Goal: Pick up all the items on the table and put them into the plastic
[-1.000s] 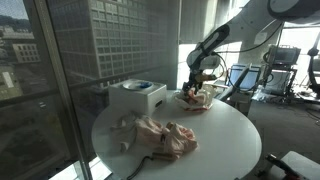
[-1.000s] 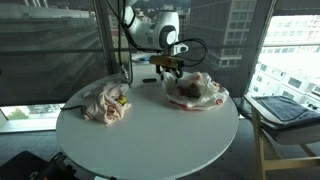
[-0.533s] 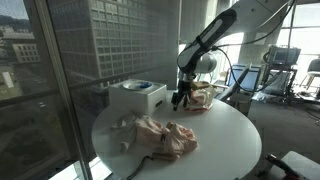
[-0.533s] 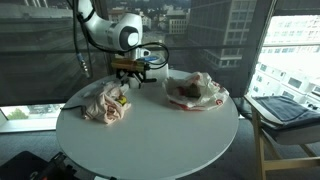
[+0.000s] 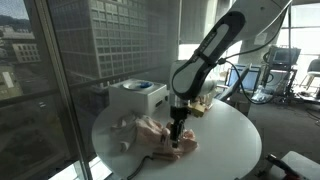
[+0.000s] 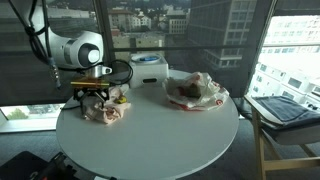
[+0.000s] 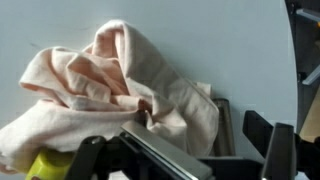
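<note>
Pale pink cloth (image 7: 110, 90) lies bunched directly beneath the tool (image 6: 92, 102).

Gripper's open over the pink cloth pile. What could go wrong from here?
The crumpled pale pink cloth is bunched; the open gripper may pinch one fold and lose it.
A small yellow-green thing at the cloth's edge might get knocked away.
The wrinkly translucent plastic bag lies slumped; a drop could miss.

Cloths (image 6: 104, 106) lie on the table (image 6: 150, 135), seemingly apart from the bag (image 6: 198, 92) beside the box (image 6: 148, 70).
</note>
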